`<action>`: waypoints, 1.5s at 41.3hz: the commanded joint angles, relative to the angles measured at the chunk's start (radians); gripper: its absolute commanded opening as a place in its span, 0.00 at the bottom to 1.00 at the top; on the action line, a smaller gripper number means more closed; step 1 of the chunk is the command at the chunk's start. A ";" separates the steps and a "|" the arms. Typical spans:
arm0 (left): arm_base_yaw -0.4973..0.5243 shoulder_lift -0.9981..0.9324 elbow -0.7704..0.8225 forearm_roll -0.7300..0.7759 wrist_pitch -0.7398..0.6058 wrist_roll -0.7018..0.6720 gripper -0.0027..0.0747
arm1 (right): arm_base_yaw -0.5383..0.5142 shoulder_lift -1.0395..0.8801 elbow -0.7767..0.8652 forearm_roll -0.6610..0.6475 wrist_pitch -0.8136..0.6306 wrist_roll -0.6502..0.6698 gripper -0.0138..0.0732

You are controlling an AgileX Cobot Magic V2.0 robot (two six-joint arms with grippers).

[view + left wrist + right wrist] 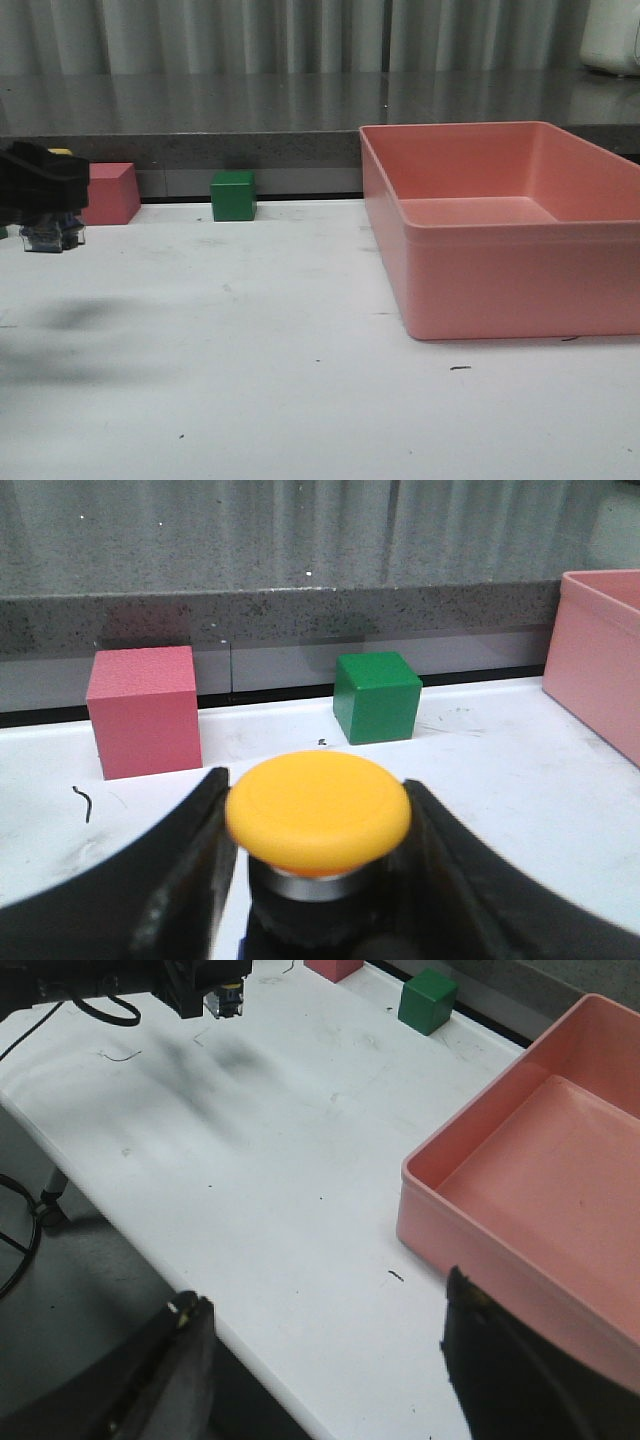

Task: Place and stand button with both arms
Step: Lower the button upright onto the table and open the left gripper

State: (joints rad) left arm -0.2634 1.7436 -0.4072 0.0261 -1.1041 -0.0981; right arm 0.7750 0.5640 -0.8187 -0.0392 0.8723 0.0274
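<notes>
While our left hand [318, 880] clamps the button [318, 815] between both fingers [190, 880], yellow cap up, it hangs above the white bench [250, 340] at the far left, w/ a shadow on the surface below it. Front view shows the button's block base [50, 236] under the black hand, just in front of the pink cube [110, 193]. Green cube [233, 195] sits near, to the right by the back edge. Pink bin [500, 230] stands well apart on the right. Our right hand [325, 1360] is spread wide, holding nothing, raised over the bench's near edge.
</notes>
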 commanded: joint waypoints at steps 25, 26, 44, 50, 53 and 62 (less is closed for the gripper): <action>0.007 0.202 -0.089 0.029 -0.232 -0.054 0.26 | -0.005 0.001 -0.024 -0.001 -0.061 -0.005 0.74; 0.007 0.206 -0.089 0.031 -0.232 -0.054 0.26 | -0.005 0.001 -0.024 -0.001 -0.061 -0.005 0.74; 0.007 0.200 -0.066 0.072 -0.234 -0.054 0.51 | -0.005 0.001 -0.024 -0.001 -0.061 -0.005 0.74; 0.007 0.162 -0.037 0.079 -0.215 -0.054 0.60 | -0.005 0.001 -0.024 -0.001 -0.061 -0.005 0.74; 0.007 0.129 -0.019 0.079 -0.183 -0.054 0.62 | -0.005 0.001 -0.024 -0.001 -0.061 -0.005 0.74; 0.007 -0.039 0.003 0.075 0.109 -0.054 0.62 | -0.005 0.001 -0.024 -0.001 -0.061 -0.005 0.74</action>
State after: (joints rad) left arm -0.2595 1.8005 -0.3988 0.1084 -1.0402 -0.1397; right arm 0.7750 0.5640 -0.8187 -0.0392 0.8723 0.0274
